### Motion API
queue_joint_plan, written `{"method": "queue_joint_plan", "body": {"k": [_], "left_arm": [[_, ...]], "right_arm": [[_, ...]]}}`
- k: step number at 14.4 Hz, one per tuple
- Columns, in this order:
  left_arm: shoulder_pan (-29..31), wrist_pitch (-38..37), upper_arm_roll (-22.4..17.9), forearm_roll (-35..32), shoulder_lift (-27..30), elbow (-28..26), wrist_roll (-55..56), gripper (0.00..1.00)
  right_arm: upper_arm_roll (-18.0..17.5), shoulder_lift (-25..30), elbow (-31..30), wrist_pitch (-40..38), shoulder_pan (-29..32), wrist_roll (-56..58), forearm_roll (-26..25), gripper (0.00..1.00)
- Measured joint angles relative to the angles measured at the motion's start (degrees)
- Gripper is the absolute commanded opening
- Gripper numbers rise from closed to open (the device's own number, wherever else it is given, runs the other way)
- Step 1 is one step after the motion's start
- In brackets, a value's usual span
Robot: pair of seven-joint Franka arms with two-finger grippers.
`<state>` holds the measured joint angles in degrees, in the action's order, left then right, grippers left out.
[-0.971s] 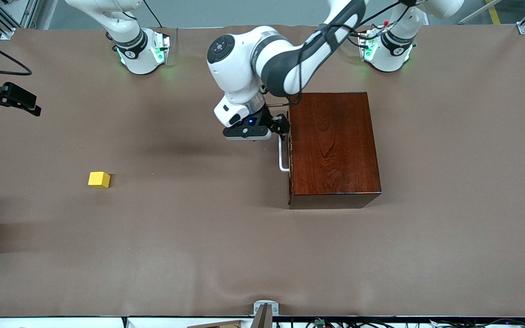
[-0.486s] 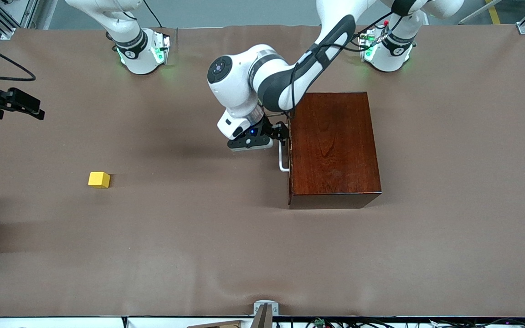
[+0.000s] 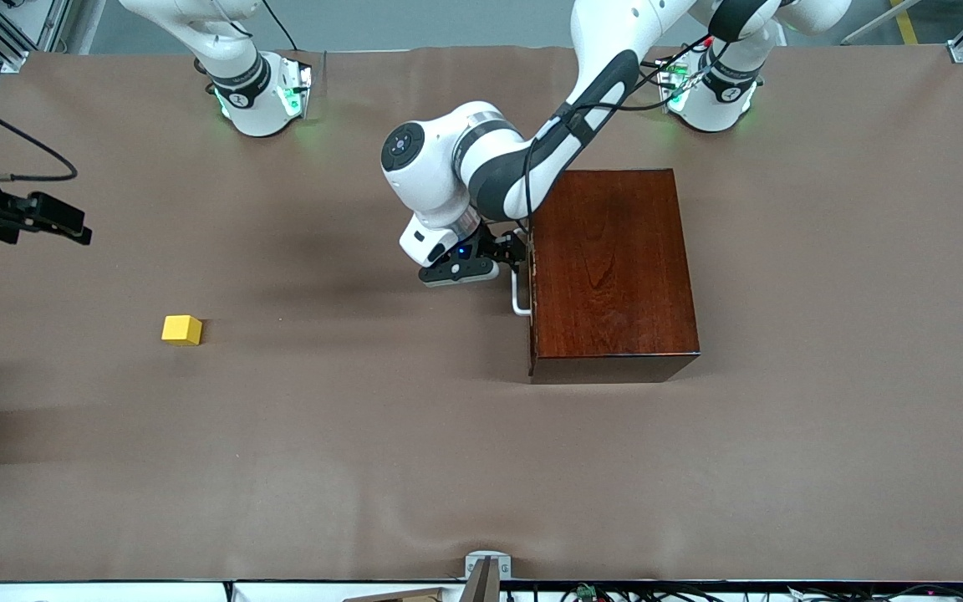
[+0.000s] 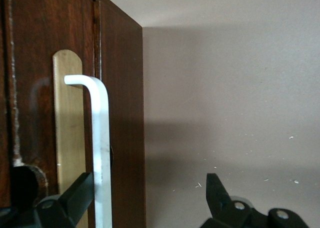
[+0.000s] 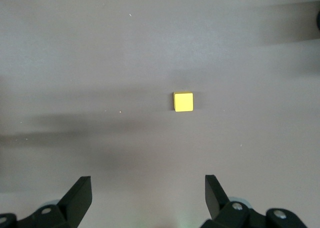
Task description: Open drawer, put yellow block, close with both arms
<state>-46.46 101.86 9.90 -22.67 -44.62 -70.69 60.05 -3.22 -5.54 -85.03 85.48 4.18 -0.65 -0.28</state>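
We spread the left gripper (image 4: 150, 198) around the drawer (image 3: 532, 284) handle (image 4: 101, 148) to pull; the right gripper (image 5: 147, 198) hung open over the yellow block (image 5: 183, 101).

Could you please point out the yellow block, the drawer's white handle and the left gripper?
yellow block (image 3: 181, 329), front view, top face.
white handle (image 4: 101, 138), left wrist view, bar's middle.
left gripper (image 4: 150, 195), left wrist view, midway between fingertips.

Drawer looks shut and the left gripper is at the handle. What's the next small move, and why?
Probably close the left gripper on the white handle. Its jaws are open with the bar between them, one finger beside it, and the drawer sits flush in the box. The right gripper hangs open above the yellow block.
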Motion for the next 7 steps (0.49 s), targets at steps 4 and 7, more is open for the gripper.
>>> {"method": "queue_joint_plan", "body": {"k": [4, 7], "left_arm": [[-0.1, -0.3, 0.0, 0.0, -0.5, 0.0, 0.0, 1.00], [-0.1, -0.3, 0.0, 0.0, -0.8, -0.1, 0.9, 1.00]], "right_arm": [[0.1, -1.6, 0.0, 1.3, 0.1, 0.0, 0.0, 1.00], [0.1, -2.4, 0.0, 2.9, 0.2, 0.0, 0.0, 1.00]]}}
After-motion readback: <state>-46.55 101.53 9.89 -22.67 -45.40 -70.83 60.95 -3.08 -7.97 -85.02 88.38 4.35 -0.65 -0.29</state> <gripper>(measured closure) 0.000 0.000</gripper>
